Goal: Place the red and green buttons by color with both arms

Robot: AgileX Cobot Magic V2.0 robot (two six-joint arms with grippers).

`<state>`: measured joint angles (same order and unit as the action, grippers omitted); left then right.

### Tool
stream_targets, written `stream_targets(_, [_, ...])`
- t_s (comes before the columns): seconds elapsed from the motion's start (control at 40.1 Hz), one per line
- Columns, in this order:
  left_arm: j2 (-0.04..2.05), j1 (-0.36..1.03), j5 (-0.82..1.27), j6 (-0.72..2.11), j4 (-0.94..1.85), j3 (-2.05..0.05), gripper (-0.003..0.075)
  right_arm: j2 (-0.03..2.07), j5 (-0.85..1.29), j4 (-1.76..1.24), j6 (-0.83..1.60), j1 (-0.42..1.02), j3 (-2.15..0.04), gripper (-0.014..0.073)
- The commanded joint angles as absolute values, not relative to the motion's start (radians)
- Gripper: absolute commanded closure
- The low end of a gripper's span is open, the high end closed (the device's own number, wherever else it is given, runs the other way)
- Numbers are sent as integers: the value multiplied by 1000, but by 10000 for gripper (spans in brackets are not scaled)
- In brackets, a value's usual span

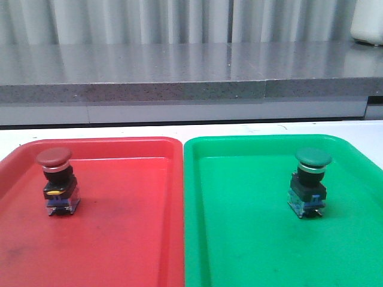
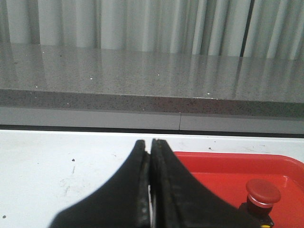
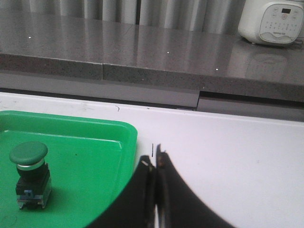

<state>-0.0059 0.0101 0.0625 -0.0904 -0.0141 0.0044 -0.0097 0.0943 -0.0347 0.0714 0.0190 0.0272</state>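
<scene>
front view: I look forward, low over red tray [image 1: 119, 239] and green tray [image 1: 263, 239], grey counter [image 1: 179, 66] behind.
left wrist view: sits near table level, shares red tray [image 2: 228, 166] lower right.
right wrist view: same height, shares green tray [image 3: 85, 142] lower left.

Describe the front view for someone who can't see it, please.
A red button stands upright in a red tray on the left, and a green button stands upright in a green tray on the right. No robot arms show.

The left wrist view's edge cuts off the red button [image 2: 262, 195] below its cap; both trays' near edges run out of the front view.
</scene>
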Motion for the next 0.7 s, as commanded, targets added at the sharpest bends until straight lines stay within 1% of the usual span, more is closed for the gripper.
stream_targets(0.0, [-22, 8, -23, -96, -9, 28, 740, -28, -8, -37, 73, 15, 21, 664])
stream_targets(0.2, [-22, 8, -23, -96, -9, 28, 740, -28, -11, -37, 73, 20, 21, 664])
stream_targets(0.374, [-22, 8, -23, -96, -9, 28, 740, -28, -8, -37, 73, 61, 21, 664])
stream_targets(0.673, [-22, 8, -23, -96, -9, 28, 740, -27, -11, -37, 73, 42, 21, 664])
